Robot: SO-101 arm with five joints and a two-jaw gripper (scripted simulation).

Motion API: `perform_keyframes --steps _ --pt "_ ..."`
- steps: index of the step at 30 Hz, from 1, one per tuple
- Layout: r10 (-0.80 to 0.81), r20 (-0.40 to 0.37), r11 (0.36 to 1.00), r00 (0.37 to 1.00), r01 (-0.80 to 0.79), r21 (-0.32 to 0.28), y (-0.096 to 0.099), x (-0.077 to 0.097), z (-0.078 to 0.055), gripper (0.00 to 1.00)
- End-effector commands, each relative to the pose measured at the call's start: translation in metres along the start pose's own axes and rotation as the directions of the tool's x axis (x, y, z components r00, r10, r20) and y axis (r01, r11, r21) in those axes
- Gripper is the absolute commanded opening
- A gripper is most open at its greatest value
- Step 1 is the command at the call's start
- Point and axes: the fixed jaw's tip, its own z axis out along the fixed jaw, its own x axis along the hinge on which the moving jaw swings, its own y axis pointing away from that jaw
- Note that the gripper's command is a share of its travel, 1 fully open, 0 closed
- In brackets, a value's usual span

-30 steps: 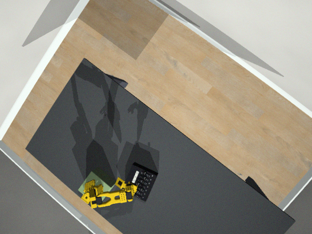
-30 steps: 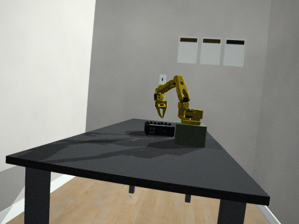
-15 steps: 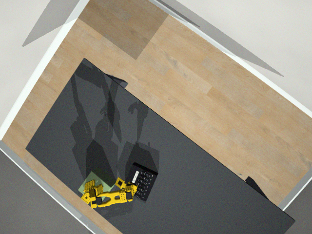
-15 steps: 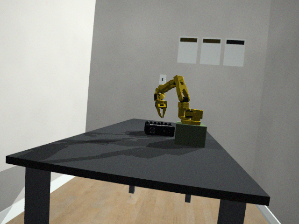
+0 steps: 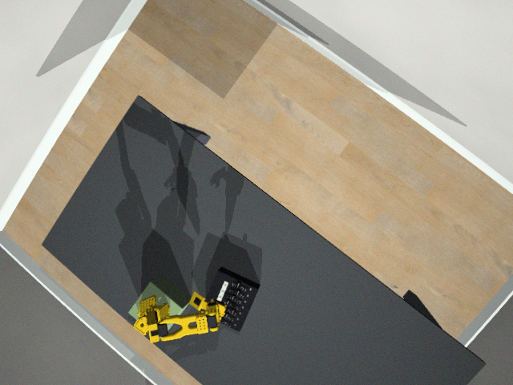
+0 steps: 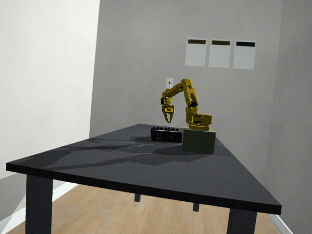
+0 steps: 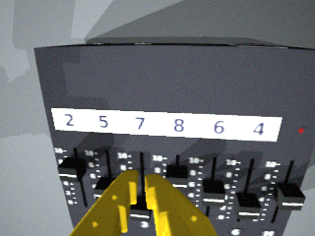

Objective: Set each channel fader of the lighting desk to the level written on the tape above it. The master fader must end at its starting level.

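The black lighting desk lies on the table beside the arm's base. A white tape across it reads 2, 5, 7, 8, 6, 4. Below it stand the fader caps: the first, the second, the third, the fourth, the fifth, the sixth, and the master at the far right. My yellow gripper is open and empty. It hangs a little above the desk, its tips over the third channel's slot, just past that cap.
The arm stands on a green block by the black table's long edge. A small red dot sits right of the tape. Three white sheets hang on the back wall.
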Motion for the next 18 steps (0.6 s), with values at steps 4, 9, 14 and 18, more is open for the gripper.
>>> perform_keyframes --steps 4,9,14,18 --pt "0.015 0.001 1.000 1.000 -0.015 0.003 0.0020 -0.0003 0.0001 0.00" --pt "0.004 0.000 1.000 1.000 -0.004 0.004 0.0021 -0.0004 -0.0001 0.00" --pt "-0.037 -0.005 0.999 0.999 0.037 0.006 0.0026 -0.0008 -0.0006 0.00" --pt "-0.080 -0.010 0.997 0.997 0.080 0.009 0.0030 -0.0012 -0.0012 0.00"
